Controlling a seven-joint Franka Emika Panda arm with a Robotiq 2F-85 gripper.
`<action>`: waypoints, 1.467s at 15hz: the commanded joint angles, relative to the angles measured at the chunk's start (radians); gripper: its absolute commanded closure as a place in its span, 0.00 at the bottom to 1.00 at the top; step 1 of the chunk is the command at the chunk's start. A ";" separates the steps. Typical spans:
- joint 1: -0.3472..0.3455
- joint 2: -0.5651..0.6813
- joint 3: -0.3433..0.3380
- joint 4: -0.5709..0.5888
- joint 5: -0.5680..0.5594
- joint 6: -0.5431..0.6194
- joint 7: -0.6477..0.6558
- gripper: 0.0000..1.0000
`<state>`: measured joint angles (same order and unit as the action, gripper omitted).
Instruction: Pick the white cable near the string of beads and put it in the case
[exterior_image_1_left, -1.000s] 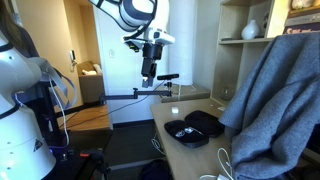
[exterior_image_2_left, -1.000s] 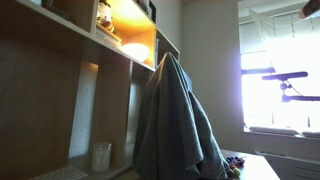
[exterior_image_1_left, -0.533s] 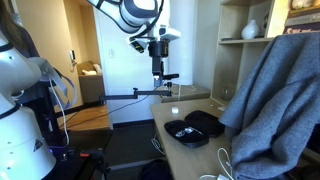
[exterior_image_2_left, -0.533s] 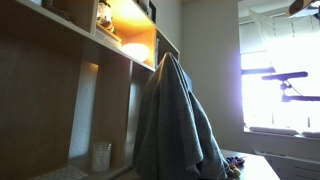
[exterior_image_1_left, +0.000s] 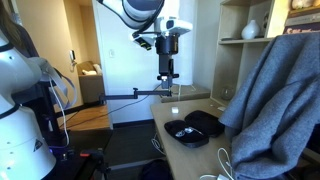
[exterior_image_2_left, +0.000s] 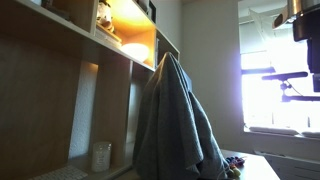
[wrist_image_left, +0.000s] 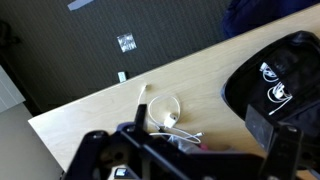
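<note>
The white cable (wrist_image_left: 164, 112) lies in a loose loop on the wooden table (wrist_image_left: 90, 110), seen in the wrist view. A bit of pink beads (wrist_image_left: 186, 143) shows just below it, mostly hidden by my gripper. The black oval case (wrist_image_left: 275, 75) lies open at the right with small white items inside; it also shows in an exterior view (exterior_image_1_left: 195, 127). My gripper (wrist_image_left: 200, 150) hangs high above the table's far end (exterior_image_1_left: 167, 72), open and empty, its dark fingers (wrist_image_left: 264, 124) spread wide. It also enters at the top right in an exterior view (exterior_image_2_left: 305, 22).
A large grey cloth (exterior_image_1_left: 275, 100) hangs beside the case over the table's right side, also seen from behind (exterior_image_2_left: 175, 120). The white cable (exterior_image_1_left: 226, 160) lies near the table's front. Shelves (exterior_image_1_left: 250, 40) stand behind. A colourful heap (exterior_image_2_left: 232, 165) sits on the table.
The arm has swung to the right over the table's far end, with the gripper still high and open. It now enters the top right of an exterior view.
</note>
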<state>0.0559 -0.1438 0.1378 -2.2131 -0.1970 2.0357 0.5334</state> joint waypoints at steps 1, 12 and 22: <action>-0.027 0.020 -0.040 0.037 0.021 0.007 -0.032 0.00; -0.036 0.007 -0.058 0.022 0.011 -0.001 -0.010 0.00; -0.050 0.232 -0.097 0.215 0.001 -0.049 0.017 0.00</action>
<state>0.0091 -0.0163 0.0576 -2.1105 -0.1911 2.0347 0.5379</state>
